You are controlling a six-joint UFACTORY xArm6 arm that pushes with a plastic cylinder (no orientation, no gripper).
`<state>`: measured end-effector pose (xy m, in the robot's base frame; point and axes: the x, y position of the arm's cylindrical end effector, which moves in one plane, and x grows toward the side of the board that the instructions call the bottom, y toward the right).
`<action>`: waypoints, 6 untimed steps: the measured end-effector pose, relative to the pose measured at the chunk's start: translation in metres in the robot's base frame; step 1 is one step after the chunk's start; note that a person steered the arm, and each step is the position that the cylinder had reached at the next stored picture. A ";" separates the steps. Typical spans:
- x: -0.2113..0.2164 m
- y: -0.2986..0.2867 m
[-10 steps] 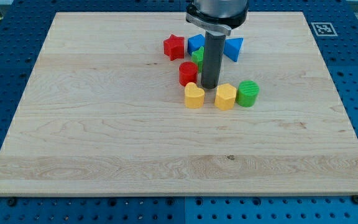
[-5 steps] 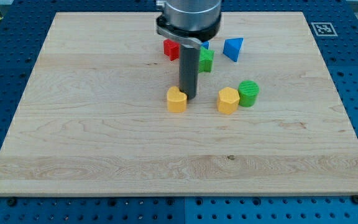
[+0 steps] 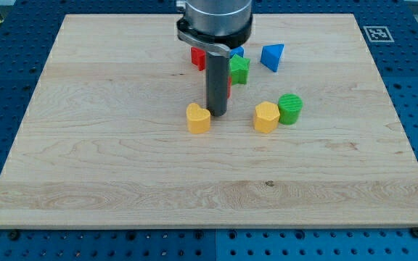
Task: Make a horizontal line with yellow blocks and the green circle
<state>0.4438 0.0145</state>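
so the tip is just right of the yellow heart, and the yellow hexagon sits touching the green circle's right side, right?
Not quite. The camera view shows the yellow hexagon touching the green circle's left side, not its right. The rest holds: my tip is just to the view's right of the yellow heart.

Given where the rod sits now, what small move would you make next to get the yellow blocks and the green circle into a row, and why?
I would probably lift off the push and bring my tip round to the view's left of the yellow heart block. The tip now sits at that block's right, while the yellow hexagon block touches the green circle further right, with a gap between. All three lie at roughly one height.
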 end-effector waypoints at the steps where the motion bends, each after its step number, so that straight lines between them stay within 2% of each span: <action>1: 0.000 0.020; 6: 0.000 0.096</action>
<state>0.4433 0.1101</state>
